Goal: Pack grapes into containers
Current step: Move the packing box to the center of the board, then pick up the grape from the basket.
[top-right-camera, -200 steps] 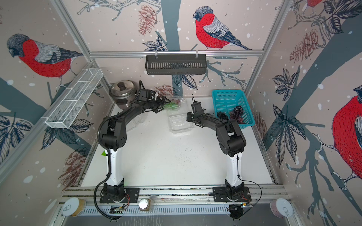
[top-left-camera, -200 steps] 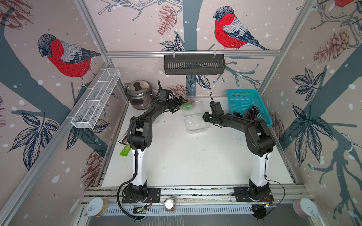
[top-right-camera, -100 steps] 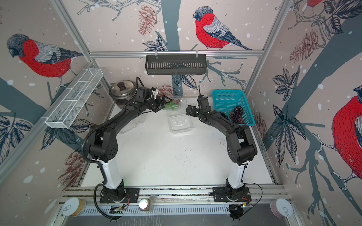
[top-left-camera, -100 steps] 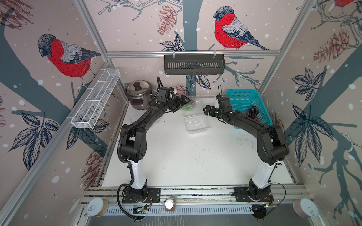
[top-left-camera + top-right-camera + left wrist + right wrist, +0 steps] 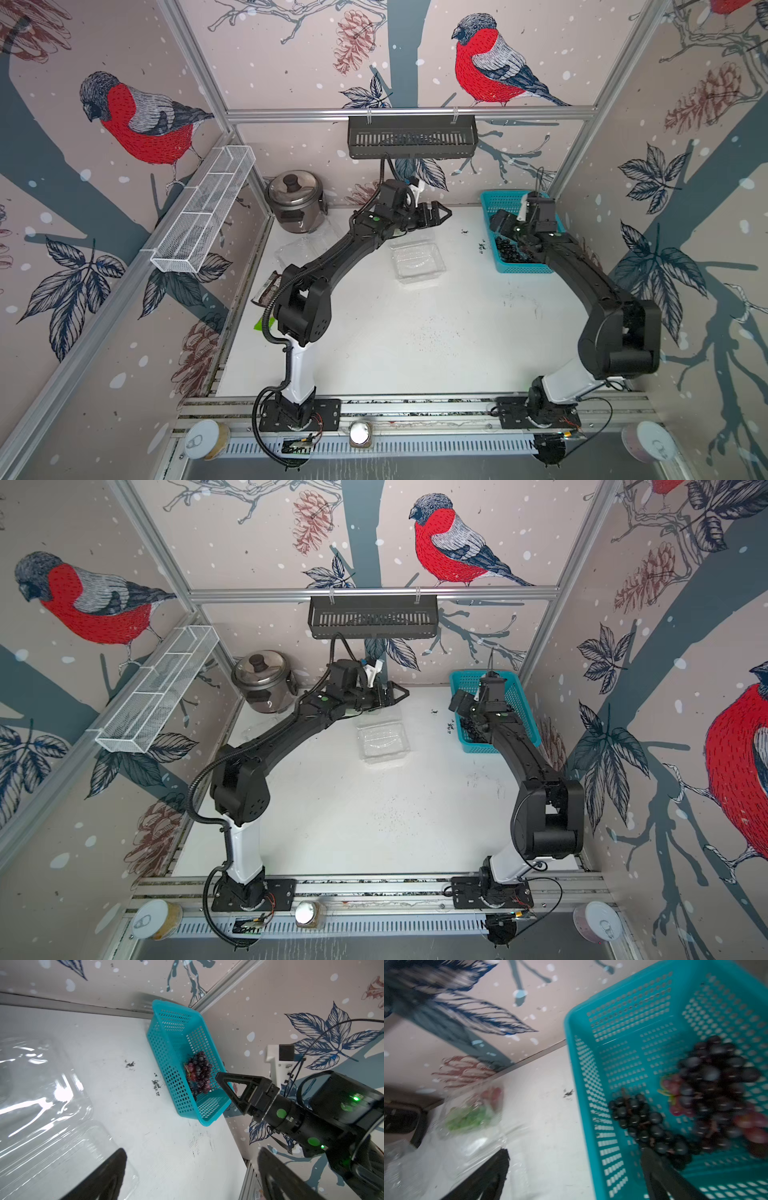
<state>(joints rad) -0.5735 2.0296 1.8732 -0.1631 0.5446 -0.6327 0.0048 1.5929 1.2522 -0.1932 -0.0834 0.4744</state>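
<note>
1. At the left gripper (image 5: 438, 212): released, spread wide, nothing held. Hovers over the back of the counter (image 5: 415, 345), near the rear wall.
2. At the right gripper (image 5: 575, 1180): likewise released and empty. Straddles the inner wall of the turquoise basket (image 5: 524, 269), with 1 finger over the counter and 1 over the basket, just beside the dark grapes (image 5: 643, 1124).
3. In the basket: 2 dark bunches with a few red grapes (image 5: 756, 1126) among them, toward the end nearer the robot.
4. On the middle of the counter, between the 2 arms: 1 clear container (image 5: 417, 266), apart from both grippers.
5. By the rear wall, blurred in the right wrist view: a 2nd container (image 5: 456, 1097) with green grapes (image 5: 467, 1119) and some red ones inside.
6. Beside the steel rice cooker (image 5: 296, 199): a 3rd container (image 5: 301, 253), lying on the counter.
</note>
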